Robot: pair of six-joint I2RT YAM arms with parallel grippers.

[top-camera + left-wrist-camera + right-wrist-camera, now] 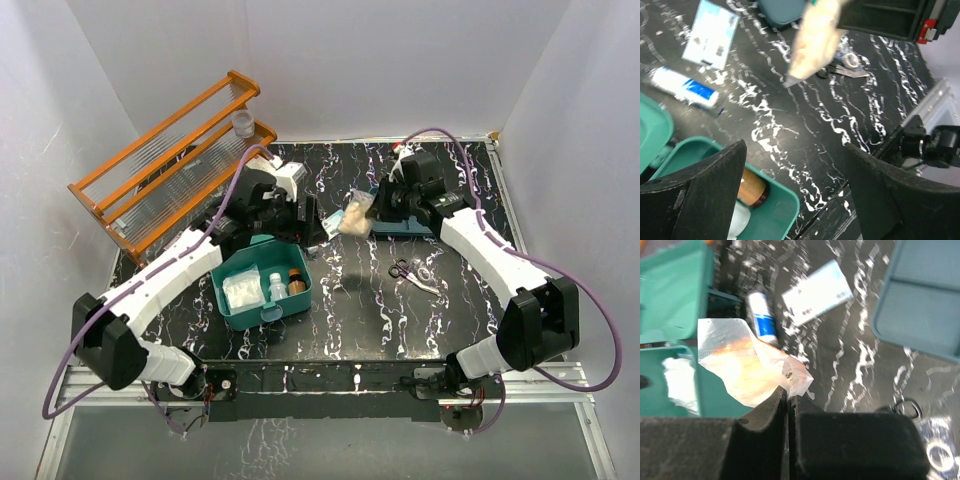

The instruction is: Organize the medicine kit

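Here, the right pincer [788, 396] is clamped fully closed on one corner of a clear plastic bag with pale orange-beige contents [747, 372], and the bag hangs from it above the black, white-veined tabletop [360, 310]. The left pincer [795, 150] stands wide open with nothing between its fingers, poised over a corner of the medicine kit, a teal-green rectangular plastic box with rounded corners [250, 318]. The kit sits left of centre on the tabletop with its lid raised. Inside it lie a white crumpled packet [243, 290], a small white bottle [277, 288] and an amber brown bottle [296, 282]. Beside the kit on the tabletop lie a white tube with a blue label [761, 315] and a flat white card [816, 292]. A shallow flat teal tray [925, 295] lies below the right arm, small scissors [400, 268] sit nearer the bases, and an orange wooden rack [170, 165] stands at the far left.
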